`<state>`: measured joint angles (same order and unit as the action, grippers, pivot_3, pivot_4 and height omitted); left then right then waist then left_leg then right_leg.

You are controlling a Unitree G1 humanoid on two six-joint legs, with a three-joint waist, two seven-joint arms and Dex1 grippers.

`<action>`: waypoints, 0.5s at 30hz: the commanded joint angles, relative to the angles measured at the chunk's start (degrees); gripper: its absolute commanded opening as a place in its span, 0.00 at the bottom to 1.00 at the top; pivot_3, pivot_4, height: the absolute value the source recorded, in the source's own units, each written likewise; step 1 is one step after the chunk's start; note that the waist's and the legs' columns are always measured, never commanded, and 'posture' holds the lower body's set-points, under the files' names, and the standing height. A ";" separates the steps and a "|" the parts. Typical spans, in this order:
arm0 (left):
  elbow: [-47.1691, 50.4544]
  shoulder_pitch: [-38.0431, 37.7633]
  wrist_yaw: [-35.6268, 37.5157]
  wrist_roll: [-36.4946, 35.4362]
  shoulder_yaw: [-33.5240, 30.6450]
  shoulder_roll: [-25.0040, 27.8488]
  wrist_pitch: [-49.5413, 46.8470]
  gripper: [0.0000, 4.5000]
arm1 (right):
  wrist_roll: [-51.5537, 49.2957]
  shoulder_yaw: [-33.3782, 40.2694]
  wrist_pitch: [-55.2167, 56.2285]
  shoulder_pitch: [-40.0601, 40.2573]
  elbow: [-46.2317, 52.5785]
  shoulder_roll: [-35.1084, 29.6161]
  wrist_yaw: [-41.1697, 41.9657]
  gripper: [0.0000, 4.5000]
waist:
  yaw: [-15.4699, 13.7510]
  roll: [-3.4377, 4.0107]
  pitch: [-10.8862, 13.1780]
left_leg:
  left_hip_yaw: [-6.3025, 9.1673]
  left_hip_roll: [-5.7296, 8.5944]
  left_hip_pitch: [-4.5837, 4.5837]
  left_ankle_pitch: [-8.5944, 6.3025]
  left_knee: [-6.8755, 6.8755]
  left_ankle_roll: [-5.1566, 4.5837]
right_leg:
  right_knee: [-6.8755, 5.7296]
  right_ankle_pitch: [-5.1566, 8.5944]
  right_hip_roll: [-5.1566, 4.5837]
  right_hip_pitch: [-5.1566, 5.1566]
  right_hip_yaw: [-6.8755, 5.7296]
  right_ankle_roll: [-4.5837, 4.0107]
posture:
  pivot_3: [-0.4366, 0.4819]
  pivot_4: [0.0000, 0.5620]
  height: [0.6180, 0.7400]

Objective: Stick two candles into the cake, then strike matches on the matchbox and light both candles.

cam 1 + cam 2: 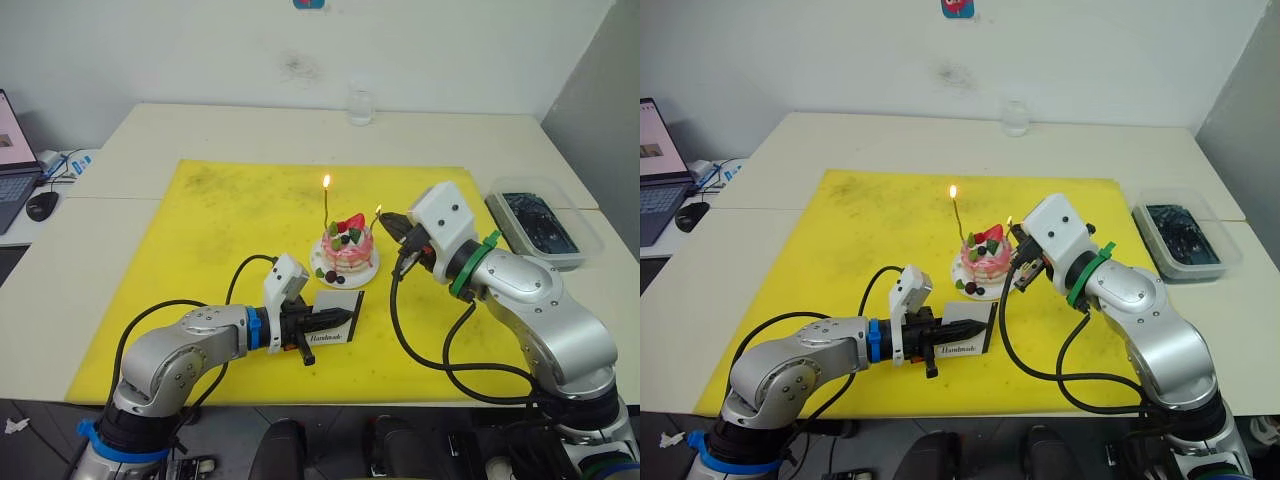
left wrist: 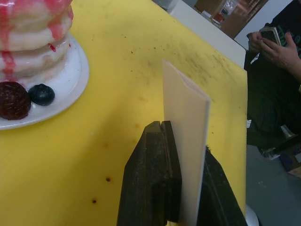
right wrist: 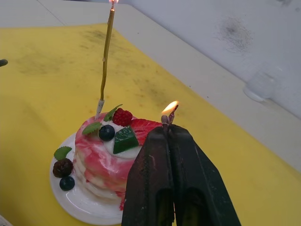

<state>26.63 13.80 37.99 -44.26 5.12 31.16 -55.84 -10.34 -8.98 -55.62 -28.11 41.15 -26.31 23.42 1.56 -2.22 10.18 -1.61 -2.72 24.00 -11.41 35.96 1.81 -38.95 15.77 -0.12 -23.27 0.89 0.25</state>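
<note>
The right gripper (image 3: 165, 123) pinches a burning match (image 3: 168, 113) — light, brittle, held high; left gripper (image 2: 181, 141) clamps the stiff matchbox (image 2: 186, 113).

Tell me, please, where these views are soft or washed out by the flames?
Right wrist view: the match flame glows pale at its core, and the glass behind is blurred. Left wrist view: the cake and the person's hands are soft, the matchbox sharper. Left eye view: the lit candle flame is a small bright spot.
</note>
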 commanded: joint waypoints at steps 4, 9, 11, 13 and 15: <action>1.62 0.61 -0.11 -0.88 -0.11 -0.43 -0.04 0.00 | -0.61 1.62 0.81 0.54 1.25 0.78 -0.77 0.01 | 0.00 0.00 0.00 | 0.00 0.00 0.00 0.00 0.00 0.00 | 0.00 0.00 0.00 0.00 0.00 0.00 | 0.48 0.27 1.00; 1.77 0.62 -0.39 -1.07 -0.13 -0.50 -0.24 0.00 | -0.94 2.10 0.99 1.17 0.87 1.11 -0.59 0.01 | 0.00 0.00 0.00 | 0.00 0.00 0.00 0.00 0.00 0.00 | 0.00 0.00 0.00 0.00 0.00 0.00 | 0.48 0.27 1.00; 1.86 0.55 -0.49 -1.17 -0.16 -0.50 -0.28 0.00 | -0.88 2.03 1.17 1.52 0.87 1.21 -0.61 0.01 | 0.01 0.00 0.00 | 0.00 0.00 0.00 0.00 0.00 0.00 | 0.00 0.00 0.00 0.00 0.00 0.00 | 0.48 0.27 1.00; 1.94 0.48 -0.57 -1.26 -0.18 -0.50 -0.32 0.00 | -0.89 2.05 1.22 1.65 0.87 1.26 -0.57 0.01 | 0.00 0.00 0.00 | 0.00 0.00 0.00 0.00 0.00 0.00 | 0.00 0.00 0.00 0.00 0.00 0.00 | 0.48 0.27 1.00; 1.95 0.46 -0.64 -1.37 -0.17 -0.49 -0.32 0.00 | -0.97 2.03 1.21 1.75 0.89 1.26 -0.52 0.01 | 0.00 0.00 0.00 | 0.00 0.00 0.00 0.00 0.00 0.00 | 0.00 0.00 0.00 0.00 0.00 0.00 | 0.48 0.27 1.00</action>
<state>26.64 13.81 37.17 -44.74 5.28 31.11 -56.11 -10.80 -8.02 -55.55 -25.93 40.83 -25.16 23.16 1.56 -2.22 10.18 -1.61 -2.72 24.00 -11.41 35.95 1.81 -38.95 15.77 -0.12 -23.27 0.89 0.25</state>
